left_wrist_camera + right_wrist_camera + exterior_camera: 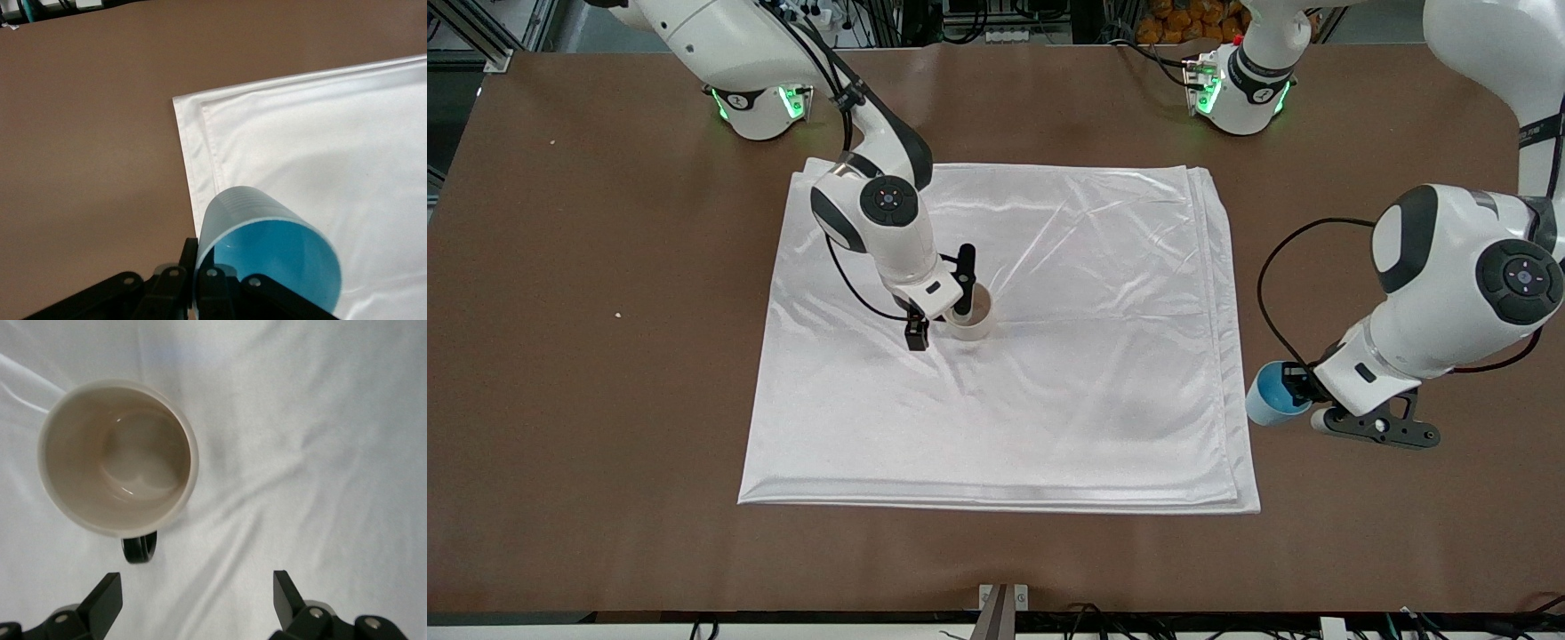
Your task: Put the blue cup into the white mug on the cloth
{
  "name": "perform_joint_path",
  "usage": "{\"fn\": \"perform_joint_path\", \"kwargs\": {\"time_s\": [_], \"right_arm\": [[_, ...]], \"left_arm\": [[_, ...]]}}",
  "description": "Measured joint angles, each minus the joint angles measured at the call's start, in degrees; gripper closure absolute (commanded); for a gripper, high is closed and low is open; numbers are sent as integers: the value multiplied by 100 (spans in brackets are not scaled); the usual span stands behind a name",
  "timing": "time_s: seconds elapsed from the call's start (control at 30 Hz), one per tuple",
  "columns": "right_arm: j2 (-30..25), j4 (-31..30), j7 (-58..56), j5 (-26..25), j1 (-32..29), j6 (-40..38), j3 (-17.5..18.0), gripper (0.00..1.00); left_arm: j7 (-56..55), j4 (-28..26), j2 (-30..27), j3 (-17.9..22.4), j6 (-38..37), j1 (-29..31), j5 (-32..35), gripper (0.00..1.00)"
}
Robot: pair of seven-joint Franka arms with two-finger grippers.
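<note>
The white mug (971, 320) stands upright and empty near the middle of the cloth (1067, 373). My right gripper (941, 300) is open and empty just above the cloth, right beside the mug. In the right wrist view the mug (117, 457) with its black handle (139, 547) lies just outside the open gripper (197, 600), not between the fingers. My left gripper (1307, 396) is shut on the blue cup (1267, 396), held tilted over the table beside the cloth's edge at the left arm's end. In the left wrist view the gripper (200, 280) pinches the cup's (267, 247) wall, with the cloth (320, 133) below.
The brown table (605, 356) surrounds the cloth on all sides. The two arm bases (760, 111) (1240, 98) stand along the edge farthest from the front camera. A small metal bracket (1003, 597) sits at the table's nearest edge.
</note>
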Motion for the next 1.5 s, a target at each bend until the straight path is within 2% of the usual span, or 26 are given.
{"fn": "perform_joint_path", "kwargs": {"time_s": [0.37,0.53,0.83,1.0,1.27,1.5], "right_arm": [[-712,164,50,111,-244,-1001,-24,0],[-1174,210,69,310,-506,-1394,-32,0],[-1985,339,71,380,-1068,-1931,-48,0],[-2134,685,71,383,-1359,-2310,-59,0],[-2152,1417,71,385,-1759,-3349,-79,0],[-2359,1622,71,396,-2217,-3695,-87,0]], "left_arm": [[-62,60,-9,-76,-36,-291,-79,100],[-125,60,-9,-87,-36,-506,-99,100],[-545,62,-9,-160,-40,-1066,-104,100],[-825,77,-9,-176,-39,-1394,-104,100],[-1392,78,12,-185,-43,-1886,-105,100],[-1765,74,124,-188,-42,-2318,-105,100]]}}
